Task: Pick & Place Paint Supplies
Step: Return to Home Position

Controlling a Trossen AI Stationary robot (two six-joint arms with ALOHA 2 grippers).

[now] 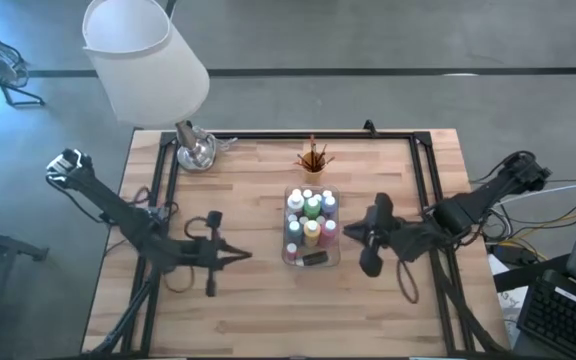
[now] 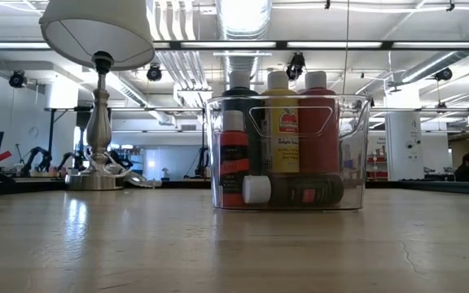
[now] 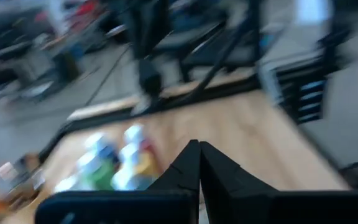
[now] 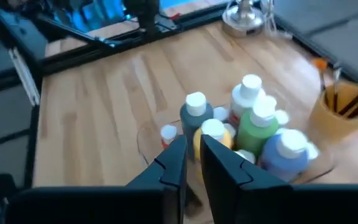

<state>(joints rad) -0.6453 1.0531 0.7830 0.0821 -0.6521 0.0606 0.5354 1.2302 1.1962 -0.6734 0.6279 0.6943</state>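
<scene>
Paint bottles (image 1: 311,222) are standing in a clear tray (image 1: 334,258) mid-counter (image 1: 268,310). The left claw (image 1: 244,255), closed and empty, is hovering apart; the right claw (image 1: 349,235), barely parted, beside the tray.

Light wooden surface (image 1: 258,300) with pale grain, clear tray (image 2: 218,146) holding white-capped paint bottles (image 1: 311,218) in green, yellow, red, blue, black fingers (image 4: 169,165), orange cup (image 4: 337,112), white lampshade (image 1: 143,55), silver lamp base (image 1: 195,150)

bottles (image 1: 311,219) in tray (image 1: 335,253) | cup (image 1: 313,161) behind | lamp (image 1: 146,58) far-left corner
</scene>
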